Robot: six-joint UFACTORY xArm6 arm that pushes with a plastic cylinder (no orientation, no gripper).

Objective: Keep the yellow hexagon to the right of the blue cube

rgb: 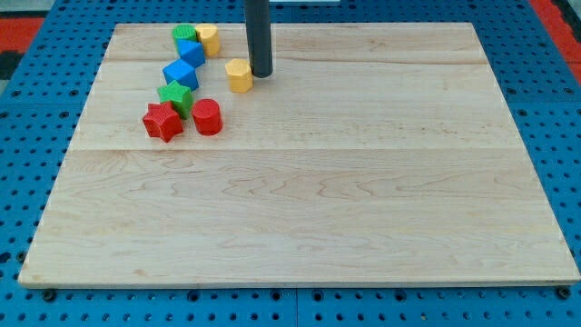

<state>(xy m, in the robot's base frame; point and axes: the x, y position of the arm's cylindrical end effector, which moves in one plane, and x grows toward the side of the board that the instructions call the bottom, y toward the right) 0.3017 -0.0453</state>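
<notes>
Occupying the view's bottom and middle, the bare planks of the wooden board [300, 218] carry no blocks, and the board itself rests on a blue pegboard surface [18, 182] that shows at every edge. Farther up, toward the view's upper left, the nearest blocks are a red star [162, 121] and, just beside it on the view's right, a red cylinder [207, 117]. Touching or nearly touching both from behind is a green star [176, 94], and behind that, in contact with it, sits the blue cube [181, 74]. The yellow hexagon [239, 74] lies at about the same depth as the blue cube, apart from it and clearly on the view's right of it. My tip [260, 74] stands just beside the yellow hexagon on its right flank, apparently touching it, with the dark rod rising straight up out of the view's top. No fingers exist on this rig, so nothing is clasped; the rod merely abuts the hexagon. Farther back, a second blue block [192, 52] adjoins the blue cube at its upper right. At the far end of the chain, a green block [184, 36] and a yellow block [208, 38] sit side by side near the board's top edge, their exact shapes not discernible.
</notes>
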